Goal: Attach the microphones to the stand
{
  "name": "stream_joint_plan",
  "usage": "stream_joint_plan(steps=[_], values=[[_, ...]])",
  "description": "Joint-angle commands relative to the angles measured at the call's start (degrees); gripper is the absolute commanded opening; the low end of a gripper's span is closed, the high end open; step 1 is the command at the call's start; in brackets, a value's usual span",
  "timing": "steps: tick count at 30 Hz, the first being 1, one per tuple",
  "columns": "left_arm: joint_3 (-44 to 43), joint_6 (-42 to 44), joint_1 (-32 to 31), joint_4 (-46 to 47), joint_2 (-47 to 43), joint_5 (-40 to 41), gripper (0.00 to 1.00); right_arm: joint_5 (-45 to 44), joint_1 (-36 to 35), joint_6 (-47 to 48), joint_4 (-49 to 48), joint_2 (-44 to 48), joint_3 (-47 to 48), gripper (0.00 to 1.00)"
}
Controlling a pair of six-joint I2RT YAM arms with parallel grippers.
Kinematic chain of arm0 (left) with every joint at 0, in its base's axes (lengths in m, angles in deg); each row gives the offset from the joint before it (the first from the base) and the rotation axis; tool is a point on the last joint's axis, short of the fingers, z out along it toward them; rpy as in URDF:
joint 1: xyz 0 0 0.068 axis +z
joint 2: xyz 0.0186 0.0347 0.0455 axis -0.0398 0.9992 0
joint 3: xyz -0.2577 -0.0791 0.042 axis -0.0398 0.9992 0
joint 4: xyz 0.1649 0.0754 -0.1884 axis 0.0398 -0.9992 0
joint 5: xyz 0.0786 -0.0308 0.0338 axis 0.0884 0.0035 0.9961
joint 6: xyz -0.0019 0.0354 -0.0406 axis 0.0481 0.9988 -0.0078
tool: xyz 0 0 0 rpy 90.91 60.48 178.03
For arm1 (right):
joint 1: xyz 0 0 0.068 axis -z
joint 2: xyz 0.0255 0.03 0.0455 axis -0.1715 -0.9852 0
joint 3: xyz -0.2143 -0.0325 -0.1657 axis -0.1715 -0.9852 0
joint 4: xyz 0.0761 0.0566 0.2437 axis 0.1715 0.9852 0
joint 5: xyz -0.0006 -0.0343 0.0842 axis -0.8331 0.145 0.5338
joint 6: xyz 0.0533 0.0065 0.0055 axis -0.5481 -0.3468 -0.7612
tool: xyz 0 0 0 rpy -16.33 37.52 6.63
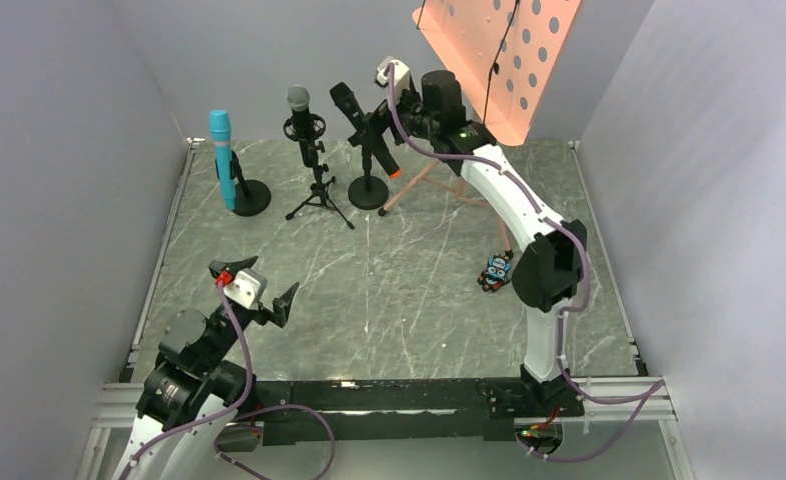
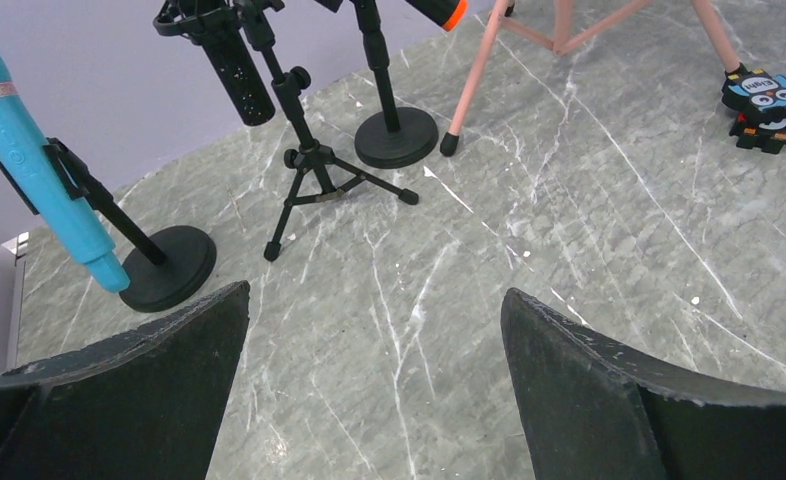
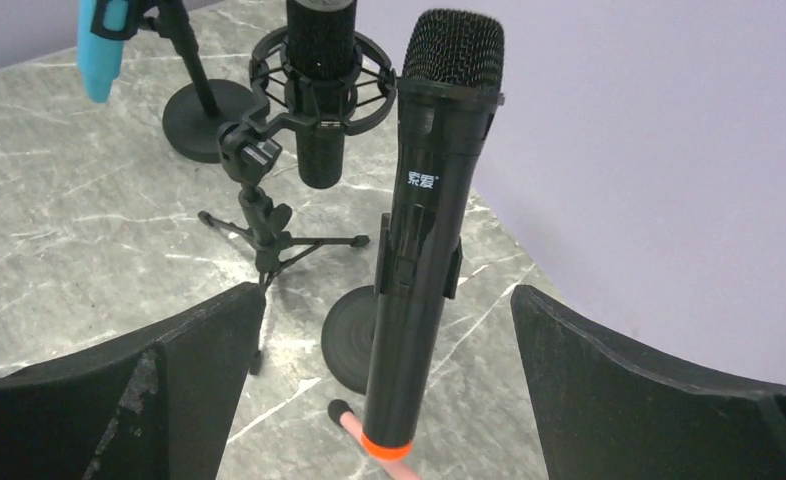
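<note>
Orange-end mic [image 3: 414,250] clipped in round-base stand [image 3: 344,340] at far edge of worktop [image 1: 389,290]; white characters "索爱" on barrel. Right pincer [image 3: 381,295] wide, jaws either side of it, not touching. Left pincer [image 2: 374,330] wide, empty. Teal mic [image 2: 29,170]: pink band, writing unreadable. Silver-head mic [image 1: 302,115] sits on tripod [image 1: 319,195].

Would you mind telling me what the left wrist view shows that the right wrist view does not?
Only the left wrist view: the colourful toy figure. Only the right wrist view: the mesh head of the orange-ended microphone. Both: the teal microphone, the shock-mounted microphone on its tripod stand.
</note>
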Motion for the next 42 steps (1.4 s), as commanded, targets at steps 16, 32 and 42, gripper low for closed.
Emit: stream_joint_plan(steps=[16,32,42], values=[[-5.33,-13.44,0.18,1.79,4.63,3.00,0.99,23.00,-3.24,27.18,27.04,38.63,-31.85,1.00],[-16.73,-10.31,10.74,4.21,27.31,7.32,0.99,-10.26,26.54,-5.00,3.84,68.62,-65.58,1.00],[-5.82,-3.24,10.93,5.74,17.11,9.71,0.99,-19.04,38.80,-27.25,-5.64,73.97,-74.28,1.00]])
